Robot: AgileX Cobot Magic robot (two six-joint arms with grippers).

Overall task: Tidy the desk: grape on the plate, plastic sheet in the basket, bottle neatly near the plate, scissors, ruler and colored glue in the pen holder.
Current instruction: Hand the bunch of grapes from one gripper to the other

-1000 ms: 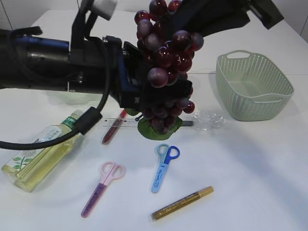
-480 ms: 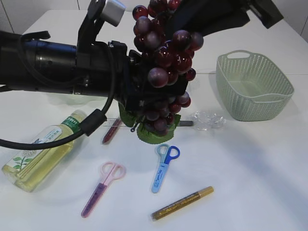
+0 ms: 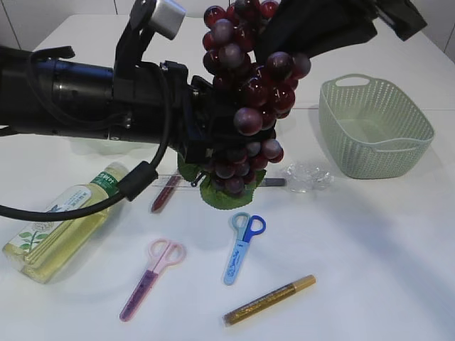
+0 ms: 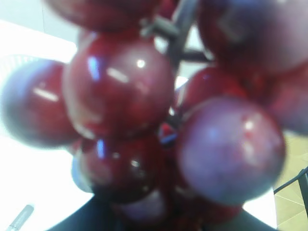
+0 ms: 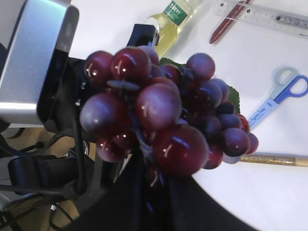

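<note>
Nearest to you on the table [image 3: 370, 270] lie the gold glue pen [image 3: 269, 300], pink scissors [image 3: 151, 277], blue scissors [image 3: 242, 245] and, at left, the bottle [image 3: 60, 224] on its side. Further back you have the red glue pen [image 3: 166, 192], ruler [image 3: 170, 182], crumpled plastic sheet [image 3: 307, 176] and green basket [image 3: 373, 128]. Above these hangs the grape [image 3: 245, 99], its stem pinched shut in your right gripper [image 5: 147, 166], while your left gripper [image 3: 202, 138] sits against the lower berries, its jaws hidden, so you cannot tell their state.

grape bunch [image 3: 245, 99] blocks centre; basket [image 3: 373, 128] side open
</note>
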